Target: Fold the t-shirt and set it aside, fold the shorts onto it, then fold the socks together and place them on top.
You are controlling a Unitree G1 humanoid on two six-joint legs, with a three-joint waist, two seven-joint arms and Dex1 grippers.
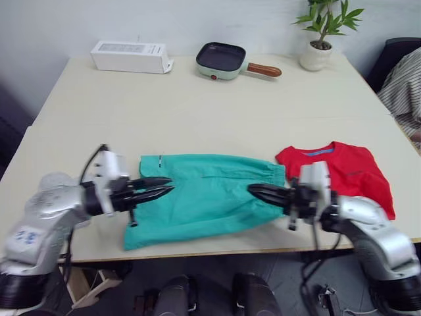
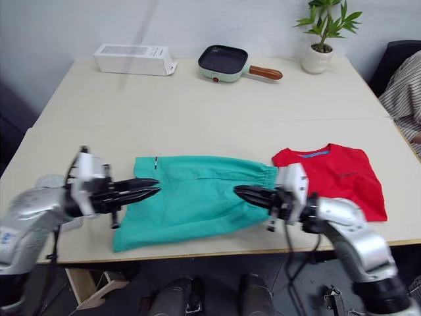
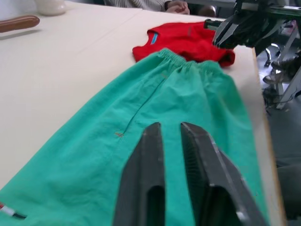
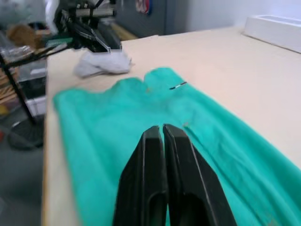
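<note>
The teal-green shorts (image 1: 204, 197) lie spread flat near the table's front edge, waistband toward the right. To their right rests the red t-shirt (image 1: 345, 172), folded, its blue neckband showing. My left gripper (image 1: 170, 187) hovers over the shorts' left end, its fingers (image 3: 150, 155) a narrow gap apart and holding nothing. Over the waistband end hovers my right gripper (image 1: 251, 189), its fingers (image 4: 150, 155) pressed together and empty. The two grippers point at each other. The light grey socks (image 4: 102, 63) lie bunched on the table beside the shorts' left end, near my left arm.
At the back of the table (image 1: 197, 112) stand a white box (image 1: 131, 56), a small green pan (image 1: 227, 60) with a wooden handle and a potted plant (image 1: 321, 33). Striped fabric (image 1: 404, 89) shows past the right edge. The table's front edge runs just below the shorts.
</note>
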